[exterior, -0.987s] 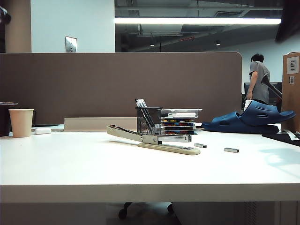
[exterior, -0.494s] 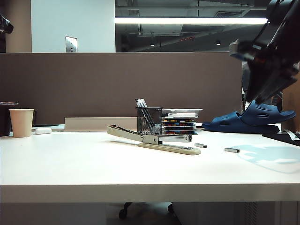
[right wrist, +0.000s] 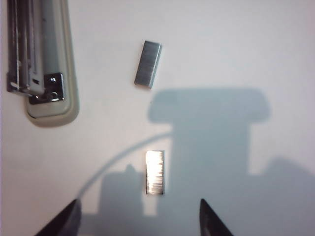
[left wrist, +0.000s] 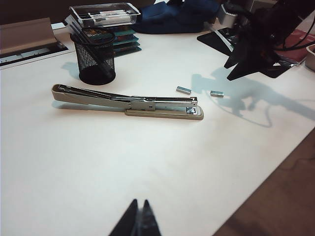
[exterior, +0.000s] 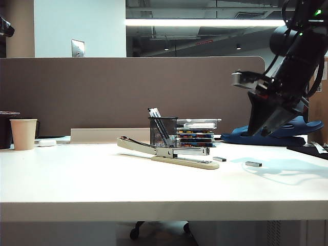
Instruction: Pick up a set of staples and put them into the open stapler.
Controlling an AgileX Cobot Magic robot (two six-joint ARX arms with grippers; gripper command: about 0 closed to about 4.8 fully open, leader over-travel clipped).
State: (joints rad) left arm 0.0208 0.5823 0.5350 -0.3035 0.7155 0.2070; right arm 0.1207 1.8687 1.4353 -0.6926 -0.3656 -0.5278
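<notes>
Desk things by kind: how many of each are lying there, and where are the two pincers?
Staple bars: 2, the set of staples under the open right pincer, second staple bar nearer the stapler
Stapler: 1
Mesh pen cup: 1
Paper cup: 1
Total: 5
Left pincer: shut, hovering apart from the stapler.

A white table carries the stapler near its middle, a black mesh pen cup behind it, two staple bars toward the right edge, stacked trays and a blue slipper along the back, a paper cup at the left edge
</notes>
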